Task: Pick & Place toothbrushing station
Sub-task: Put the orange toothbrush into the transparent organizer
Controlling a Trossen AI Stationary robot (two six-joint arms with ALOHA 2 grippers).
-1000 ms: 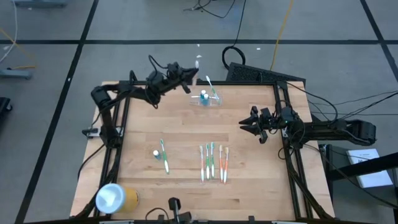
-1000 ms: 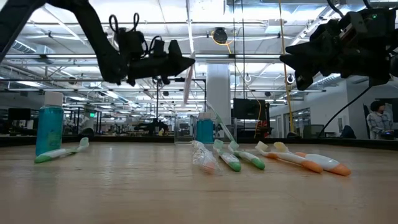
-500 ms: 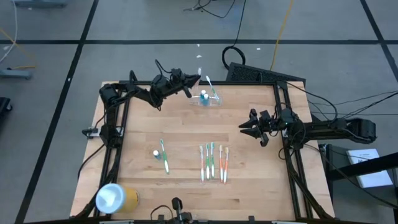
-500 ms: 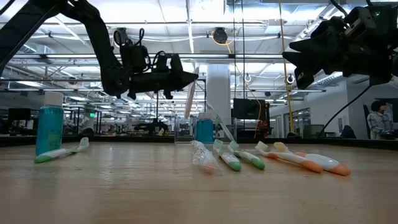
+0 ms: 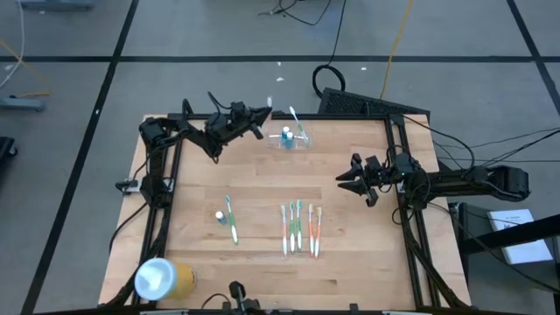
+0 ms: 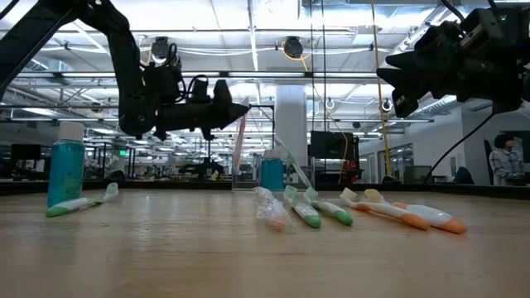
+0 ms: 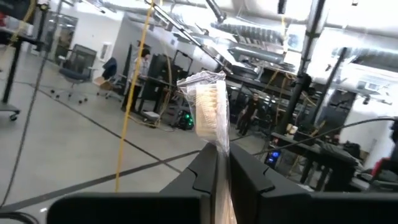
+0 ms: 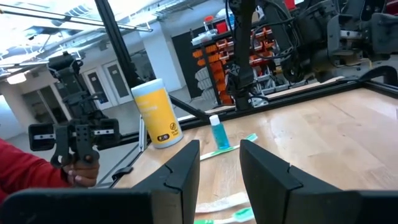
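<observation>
While the left end effector point(image 5: 262, 115) hung above the far side of the counter point(image 5: 262, 188), its fingers point(image 7: 205, 177) were pinched narrow on a plastic-wrapped toothbrush point(image 7: 210, 115), held with the bristle head up. The toothbrushing station point(image 5: 292, 140), a clear oblong holder, stood on the counter just beside that end effector, at the far edge near the middle, with two small blue bottles point(image 5: 286, 135) and a green toothbrush point(image 5: 297, 123) in it. The right end effector point(image 5: 344, 178) hovered over the counter's right side, well apart from the holder, its fingers point(image 8: 177, 177) partly spread with nothing between them. Five toothbrushes point(image 5: 299, 229) lay in a row on the near half of the counter. Another blue bottle point(image 6: 65, 170) stood beside a green toothbrush point(image 6: 81, 203), and a yellow cylinder point(image 5: 162, 278) stood at the near left corner.
</observation>
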